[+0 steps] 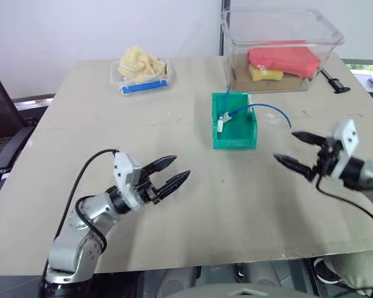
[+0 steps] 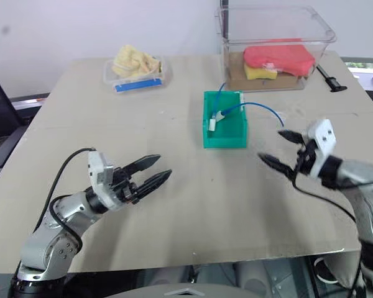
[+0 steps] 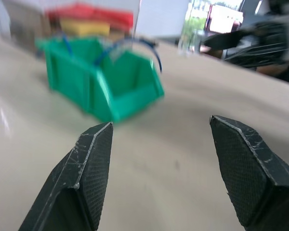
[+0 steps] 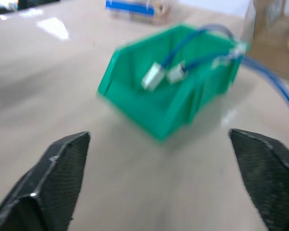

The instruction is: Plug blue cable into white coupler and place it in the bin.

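The green bin (image 1: 235, 141) stands near the middle of the table. Inside it lies the white coupler (image 1: 221, 123), with the blue cable (image 1: 268, 107) running into it. The cable loops out over the bin's right wall and onto the table. In the right wrist view the coupler (image 4: 153, 77) and a clear plug sit side by side in the bin (image 4: 135, 103). My right gripper (image 1: 285, 146) hovers open to the right of the bin, holding nothing. My left gripper (image 1: 181, 167) is open and empty near the front left, pointing toward the bin (image 3: 120, 98).
A large clear tub (image 1: 280, 37) with red and yellow items stands at the back right. A small clear tray (image 1: 140, 73) with a blue strip sits at the back left. A black tool (image 1: 333, 81) lies beside the tub. The table's front edge runs just below both arms.
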Controlling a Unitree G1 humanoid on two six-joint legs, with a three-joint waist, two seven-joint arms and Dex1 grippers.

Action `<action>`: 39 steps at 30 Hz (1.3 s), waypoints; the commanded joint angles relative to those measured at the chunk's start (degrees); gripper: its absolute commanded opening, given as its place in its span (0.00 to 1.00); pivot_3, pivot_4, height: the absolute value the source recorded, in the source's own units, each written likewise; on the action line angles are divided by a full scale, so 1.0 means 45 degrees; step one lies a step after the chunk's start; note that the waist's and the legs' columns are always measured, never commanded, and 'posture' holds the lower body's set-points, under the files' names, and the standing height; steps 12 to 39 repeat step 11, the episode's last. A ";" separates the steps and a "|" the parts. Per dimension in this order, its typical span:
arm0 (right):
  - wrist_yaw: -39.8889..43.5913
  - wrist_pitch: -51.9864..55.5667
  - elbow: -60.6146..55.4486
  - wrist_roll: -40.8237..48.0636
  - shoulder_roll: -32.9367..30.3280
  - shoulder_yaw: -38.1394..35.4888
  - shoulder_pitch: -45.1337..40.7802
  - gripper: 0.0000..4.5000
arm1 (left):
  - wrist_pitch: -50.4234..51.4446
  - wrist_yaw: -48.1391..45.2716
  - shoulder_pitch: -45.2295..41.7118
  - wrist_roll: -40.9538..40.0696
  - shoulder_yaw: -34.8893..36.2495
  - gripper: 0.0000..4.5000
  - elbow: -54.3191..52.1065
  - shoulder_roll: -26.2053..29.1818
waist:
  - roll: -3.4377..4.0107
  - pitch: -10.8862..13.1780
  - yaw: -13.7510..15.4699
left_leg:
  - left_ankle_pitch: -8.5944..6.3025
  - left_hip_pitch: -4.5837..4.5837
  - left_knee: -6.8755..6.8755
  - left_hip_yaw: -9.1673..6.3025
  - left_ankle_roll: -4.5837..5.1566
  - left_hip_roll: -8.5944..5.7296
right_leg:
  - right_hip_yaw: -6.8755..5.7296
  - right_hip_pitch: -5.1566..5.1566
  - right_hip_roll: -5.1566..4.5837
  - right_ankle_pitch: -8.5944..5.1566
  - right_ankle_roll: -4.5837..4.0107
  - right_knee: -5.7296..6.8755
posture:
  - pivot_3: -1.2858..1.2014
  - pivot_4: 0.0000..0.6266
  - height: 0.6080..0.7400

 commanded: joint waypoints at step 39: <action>0.1151 -0.4431 -0.1520 -0.1423 0.0079 -0.3202 0.7568 0.98 | -0.0708 -0.2649 0.1462 0.0404 0.1370 0.73 0.1658 0.2574 | -0.0016 0.0044 -0.0050 | -0.0018 0.0222 0.0001 0.0049 0.0022 0.0046 | 0.0012 0.0230 0.0008 -0.0082 0.0019 -0.0017 | 0.52 0.24 1.00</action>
